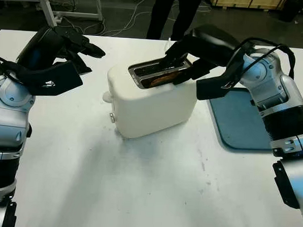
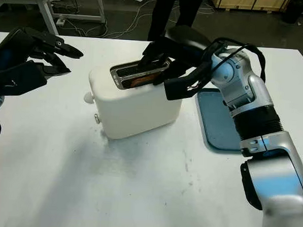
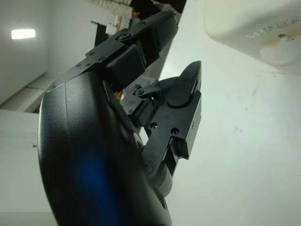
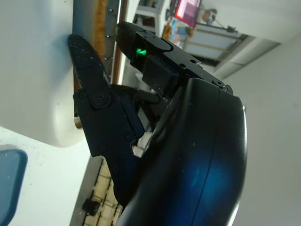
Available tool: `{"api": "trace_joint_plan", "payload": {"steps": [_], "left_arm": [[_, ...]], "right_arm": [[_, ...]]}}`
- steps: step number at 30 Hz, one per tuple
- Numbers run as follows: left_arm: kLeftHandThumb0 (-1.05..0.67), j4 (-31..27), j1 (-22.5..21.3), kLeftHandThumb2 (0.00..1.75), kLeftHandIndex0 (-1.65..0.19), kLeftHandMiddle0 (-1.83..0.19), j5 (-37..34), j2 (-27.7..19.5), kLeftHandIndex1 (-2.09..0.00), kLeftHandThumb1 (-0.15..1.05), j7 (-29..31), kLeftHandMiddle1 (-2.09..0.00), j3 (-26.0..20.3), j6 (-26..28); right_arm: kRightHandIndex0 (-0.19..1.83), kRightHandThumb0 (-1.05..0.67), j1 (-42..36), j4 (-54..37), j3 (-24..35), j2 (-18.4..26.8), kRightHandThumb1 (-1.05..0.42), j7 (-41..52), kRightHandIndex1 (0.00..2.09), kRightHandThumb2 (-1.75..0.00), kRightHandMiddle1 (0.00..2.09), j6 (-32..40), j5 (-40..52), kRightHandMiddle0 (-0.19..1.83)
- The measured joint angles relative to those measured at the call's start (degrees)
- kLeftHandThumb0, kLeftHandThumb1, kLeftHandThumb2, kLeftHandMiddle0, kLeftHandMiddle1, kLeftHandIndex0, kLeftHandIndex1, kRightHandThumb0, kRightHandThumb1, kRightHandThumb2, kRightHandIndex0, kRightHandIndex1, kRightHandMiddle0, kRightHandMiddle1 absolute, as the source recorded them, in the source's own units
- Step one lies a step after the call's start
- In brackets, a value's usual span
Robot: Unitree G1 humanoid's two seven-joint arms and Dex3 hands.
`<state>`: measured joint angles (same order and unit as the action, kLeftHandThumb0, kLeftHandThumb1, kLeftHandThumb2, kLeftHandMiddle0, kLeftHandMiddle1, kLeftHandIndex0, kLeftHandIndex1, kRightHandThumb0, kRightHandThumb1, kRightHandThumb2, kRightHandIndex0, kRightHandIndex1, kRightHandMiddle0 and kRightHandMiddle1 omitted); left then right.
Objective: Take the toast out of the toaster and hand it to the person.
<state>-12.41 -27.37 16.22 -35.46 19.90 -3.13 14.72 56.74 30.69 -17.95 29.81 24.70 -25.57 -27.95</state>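
Right hand point(image 1: 180, 61) down over the toaster point(image 1: 149, 100) near the middle of the table point(image 1: 137, 194), toward its far edge; fingers point(image 4: 89, 75) only partly closed, straddling the slot, one lying against the toaster's white outer wall, another above the metal rim. Contact with the toast point(image 1: 160, 81) not clear, and no firm grip to be seen; hard to tell whether anything is actually pinched. Toast sitting low in the slot, its brown edge just showing between the metal walls, right under the fingertips.

Left hand point(image 1: 76, 48) raised over the left side of the table, well apart from the toaster, open and holding nothing.

Blue tray point(image 1: 240, 120) flat by the right edge of the table, just beside the toaster, partly covered by the right forearm. Person point(image 1: 172, 13) in dark trousers standing beyond the far edge, behind the toaster.

Right wrist view: brown toast edge point(image 4: 99, 28) close up beside the fingers, with a corner of the tray. Left wrist view: toaster's end face with its round knob point(image 3: 282, 52), and bare tabletop below the open fingers.
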Motion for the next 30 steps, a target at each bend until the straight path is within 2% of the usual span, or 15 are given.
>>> {"api": "trace_joint_plan", "payload": {"steps": [2, 8, 21, 25, 27, 29, 30], "left_arm": [[0.00, -0.01, 0.00, 0.00, -1.09, -0.88, 0.00, 0.00, -0.04, 0.82, 0.00, -0.82, 0.00, 0.02], [0.00, -0.01, 0.00, 0.00, -1.10, -0.89, 0.00, 0.00, -0.04, 0.82, 0.00, -0.83, 0.00, 0.00], [0.00, 0.59, 0.01, 0.00, -1.09, -0.88, -0.10, 0.00, -0.04, 0.82, -0.01, -0.84, -0.01, -0.31], [0.00, 0.60, 0.01, 0.00, -1.10, -0.88, -0.12, 0.01, -0.04, 0.82, -0.01, -0.84, -0.01, -0.32], [0.00, 0.60, 0.01, 0.00, -1.09, -0.87, -0.12, 0.01, -0.03, 0.82, -0.01, -0.84, -0.01, -0.32], [0.00, 0.60, 0.01, 0.00, -1.09, -0.87, -0.11, 0.01, -0.03, 0.82, -0.01, -0.83, -0.01, -0.32], [0.00, 0.60, 0.01, 0.00, -1.09, -0.87, -0.11, 0.01, -0.03, 0.82, -0.01, -0.83, -0.01, -0.32]], "right_arm": [[0.69, -0.43, 0.66, 1.36, -0.70, -0.45, -0.74, -0.46, 1.16, 0.00, 0.01, -0.09, -0.52, 1.07], [0.73, -0.38, 1.88, 4.20, -2.41, -1.83, -0.73, -2.34, 1.10, 0.00, 0.01, -0.68, -2.33, 1.07], [0.67, -0.41, 2.42, 4.90, -5.07, -2.07, -0.72, -4.05, 1.24, 0.00, 0.01, -0.99, -4.58, 1.08], [0.70, -0.44, 2.70, 4.89, -5.56, -1.98, -0.71, -3.39, 1.08, 0.00, 0.02, -0.99, -4.90, 1.10], [0.75, -0.44, 3.20, 4.85, -6.07, -1.83, -0.72, -2.49, 1.06, 0.00, 0.02, -0.99, -5.00, 1.12], [0.78, -0.43, 3.79, 4.55, -6.38, -1.66, -0.73, -0.83, 1.13, 0.00, 0.02, -0.84, -4.99, 1.12], [0.81, -0.43, 4.10, 4.38, -6.52, -1.60, -0.74, 0.10, 1.26, -0.01, 0.03, -0.61, -5.00, 1.13]]}}
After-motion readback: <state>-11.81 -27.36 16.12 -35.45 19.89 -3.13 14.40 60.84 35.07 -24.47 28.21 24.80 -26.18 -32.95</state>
